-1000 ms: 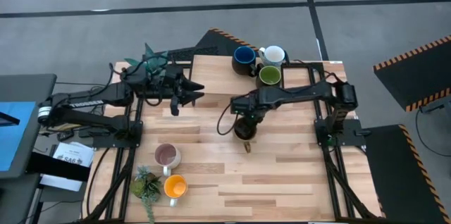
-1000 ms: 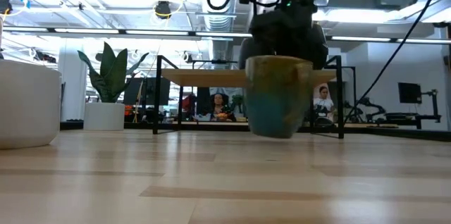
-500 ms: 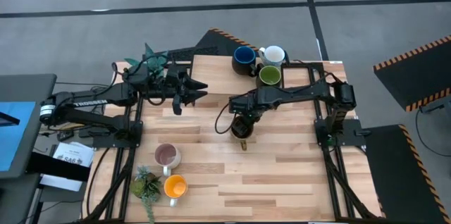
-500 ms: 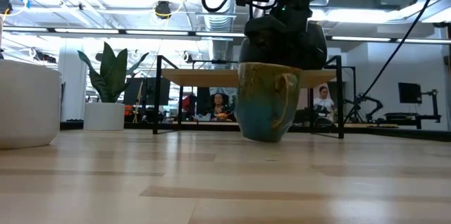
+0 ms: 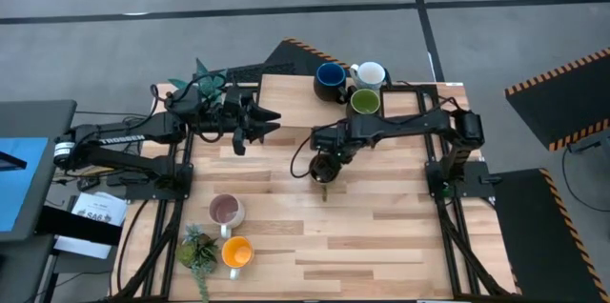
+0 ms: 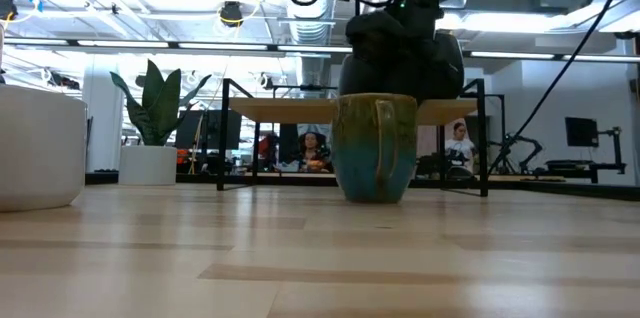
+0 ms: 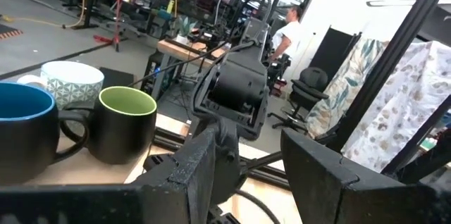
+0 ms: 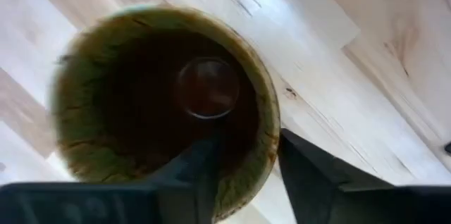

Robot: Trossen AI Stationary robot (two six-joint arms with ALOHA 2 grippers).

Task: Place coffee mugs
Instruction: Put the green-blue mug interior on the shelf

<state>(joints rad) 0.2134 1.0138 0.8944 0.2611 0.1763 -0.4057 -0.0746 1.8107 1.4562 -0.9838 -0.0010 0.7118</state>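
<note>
Where pale planks (image 6: 300, 258) spread, mug (image 6: 374, 148) sits.

I have carried the brown mug (image 6: 375, 148) a little toward my left arm's side and toward the far edge of the table (image 5: 400, 236) since a second ago, my right gripper (image 5: 327, 163) moving with it. It hung tilted and clear of the wood then; now it stands upright, and its base seems to touch the surface. Its handle has swung round to face the low camera.
</note>
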